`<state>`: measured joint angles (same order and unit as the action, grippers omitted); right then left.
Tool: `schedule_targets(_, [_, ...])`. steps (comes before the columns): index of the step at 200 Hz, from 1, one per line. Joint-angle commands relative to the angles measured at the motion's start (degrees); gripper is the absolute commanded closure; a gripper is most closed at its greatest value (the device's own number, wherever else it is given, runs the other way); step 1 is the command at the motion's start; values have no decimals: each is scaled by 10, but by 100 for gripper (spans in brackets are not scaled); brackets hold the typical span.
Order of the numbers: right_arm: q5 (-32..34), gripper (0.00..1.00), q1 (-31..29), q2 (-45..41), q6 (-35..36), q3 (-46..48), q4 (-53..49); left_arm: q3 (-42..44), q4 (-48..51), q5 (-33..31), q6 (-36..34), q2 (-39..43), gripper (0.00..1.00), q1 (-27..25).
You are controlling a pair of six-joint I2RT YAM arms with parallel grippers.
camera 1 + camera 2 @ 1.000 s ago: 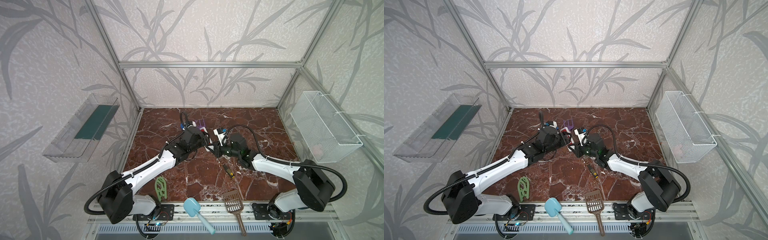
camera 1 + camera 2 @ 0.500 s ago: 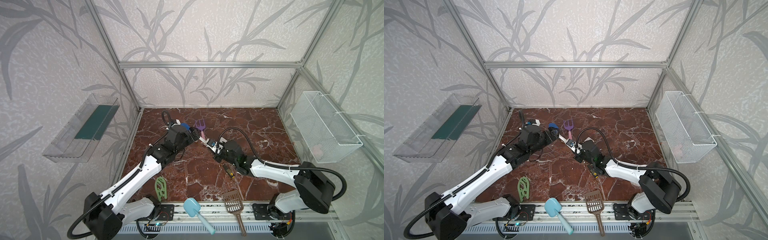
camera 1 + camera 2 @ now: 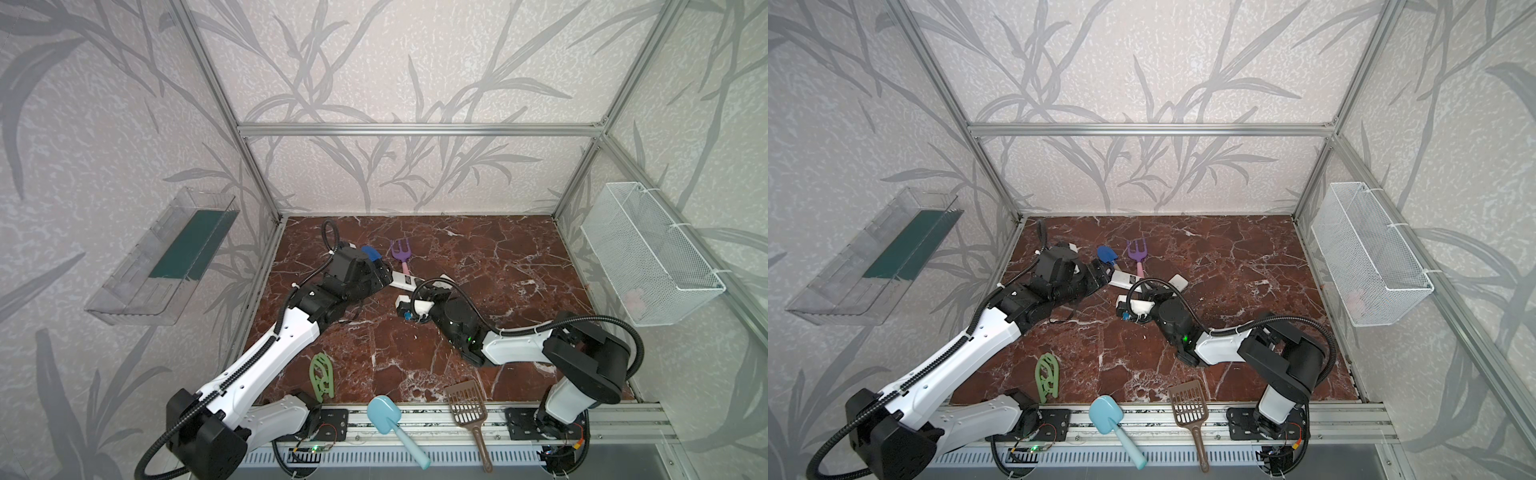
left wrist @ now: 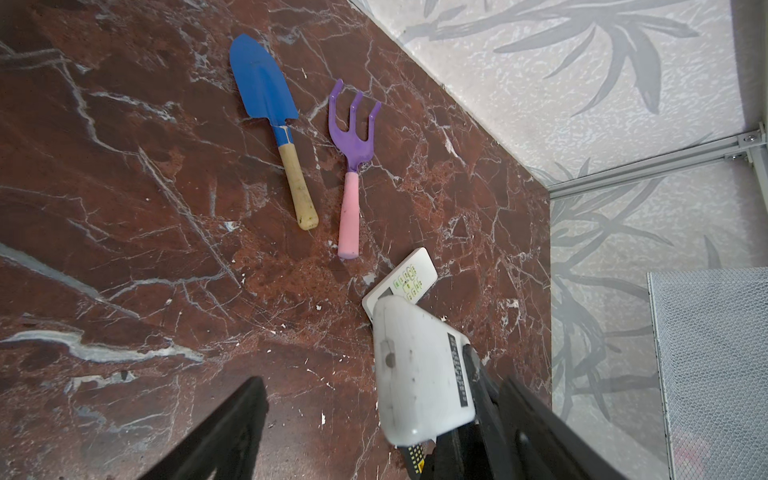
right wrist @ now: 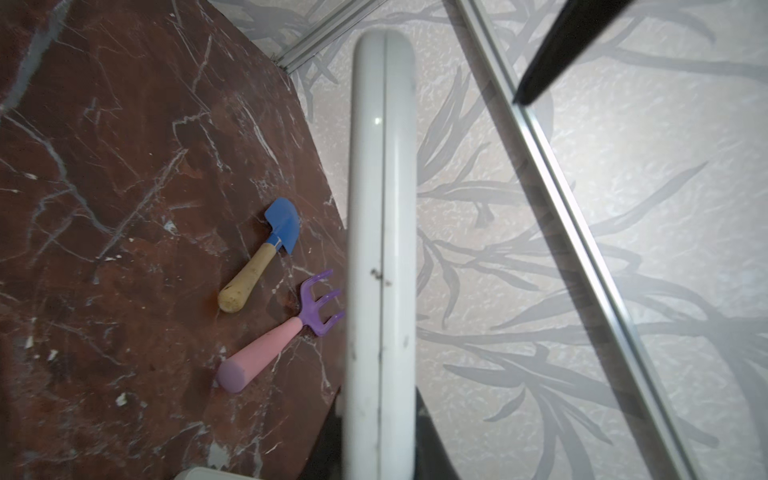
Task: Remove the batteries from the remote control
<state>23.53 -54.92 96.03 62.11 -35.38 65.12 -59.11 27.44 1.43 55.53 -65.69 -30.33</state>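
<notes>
White remote [image 3: 1124, 280] near purple rake [image 3: 1137, 252]

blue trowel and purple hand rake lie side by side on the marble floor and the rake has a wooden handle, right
Not quite: the purple hand rake has a pink handle; the wooden handle is on the blue trowel. The left wrist view shows this. They do lie side by side on the marble floor.

Grey leaf-print walls [image 3: 374, 62] surround a red-brown marble floor [image 3: 498, 257]; the wire basket [image 3: 623, 249] perhaps holds something pink.

Soft even light; close remote control [image 5: 380, 249] slightly blurred.
</notes>
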Motion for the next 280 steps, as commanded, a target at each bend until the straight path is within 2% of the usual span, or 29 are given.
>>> schedule_targets(1, [26, 96, -11, 13, 85, 1, 149, -15, -3, 8, 11, -2, 13, 2])
schedule_targets(55, [26, 97, -28, 0, 99, -1, 153, 11, -62, 37, 36, -8, 17, 4])
schedule_targets(113, [39, 97, -32, -11, 84, -7, 136, 69, -171, 58, 94, 16, 47, 6])
schedule_targets(160, [31, 95, -32, -57, 15, -7, 51, 94, -216, 50, 113, 29, 59, 6])
schedule_targets(202, [34, 94, -33, -81, -38, -9, 18, 104, -261, 57, 149, 31, 65, 6])
schedule_targets(243, [50, 94, -34, -69, -26, -18, 38, 102, -263, 57, 158, 31, 78, 6])
schedule_targets(280, [59, 88, -34, -49, 13, -24, 81, 103, -252, 58, 169, 25, 88, 6])
